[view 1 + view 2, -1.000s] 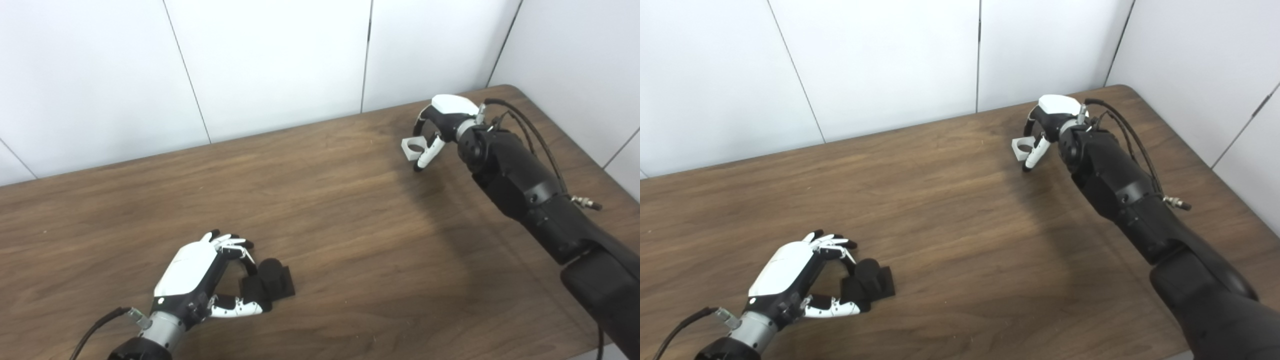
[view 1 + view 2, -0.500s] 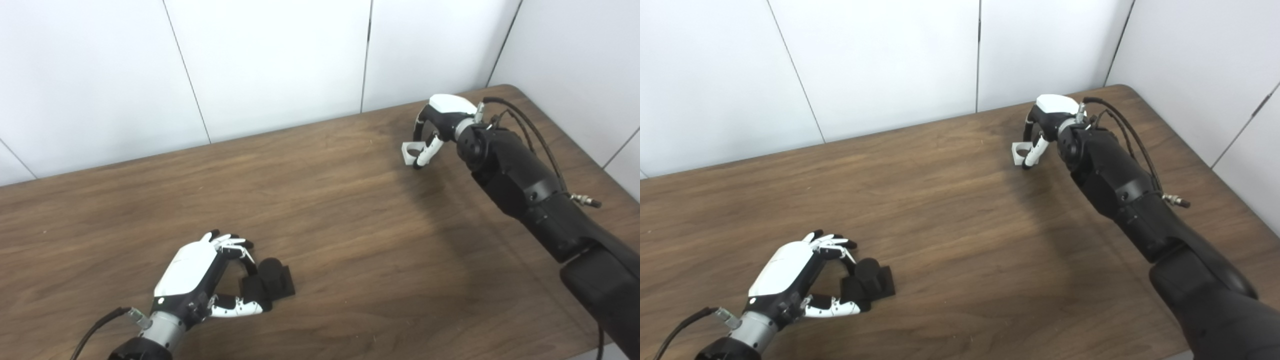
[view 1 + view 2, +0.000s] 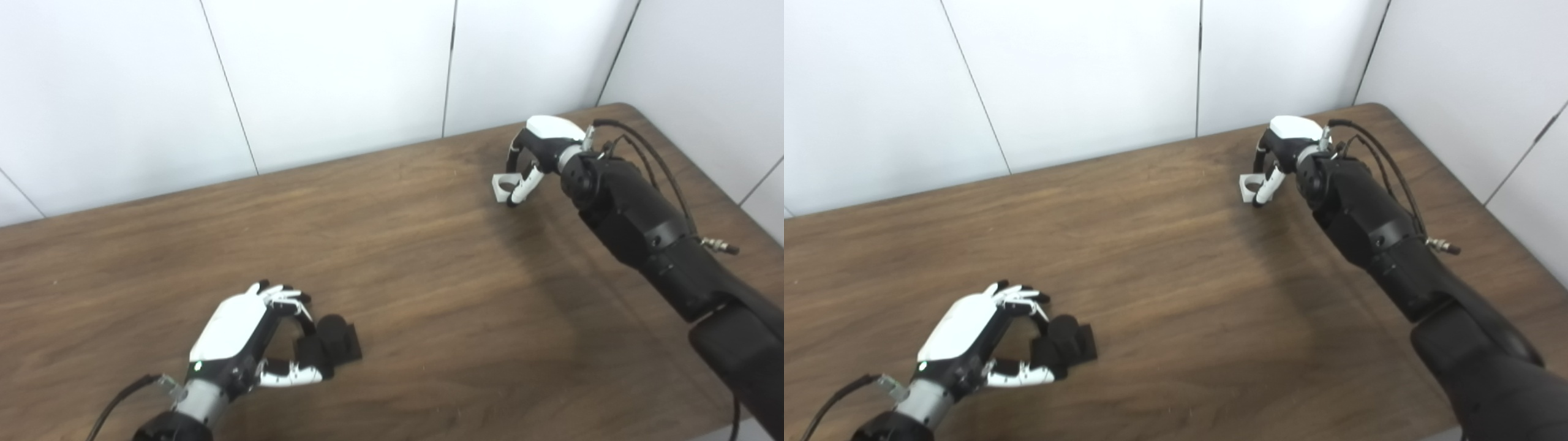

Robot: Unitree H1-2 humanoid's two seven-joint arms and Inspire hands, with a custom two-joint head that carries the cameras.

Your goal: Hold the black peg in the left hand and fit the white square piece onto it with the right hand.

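1. Brown wood-grain table (image 3: 392,257) with plain white wall panels (image 3: 331,73) behind it, nothing else lying around, so at least no clutter to bump into

2. Nearest the camera, the left hand (image 3: 245,343) is curled around the black peg (image 3: 327,350), which looks like a round stub on a dark square base. Fingers on the far side, thumb on the near side, so it seems to have a grip, but the base looks like it's sitting on the table, so I can't tell how firm that grip really is. Risk here: if the hold is only at the edge of the base, the peg could twist or tip once it's lifted or pushed on

3. Far right corner of the table, well apart from the peg: the right hand (image 3: 1277,162) has its fingers closed on the white square piece (image 3: 1249,185), thumb across one side, hole showing. The pinch looks shallow, so my guess is the piece could rotate or drop on the long trip across

4. Biggest worry is the mating itself: if the hole isn't lined up square with the stub, it'll jam or knock the peg out of the left hand
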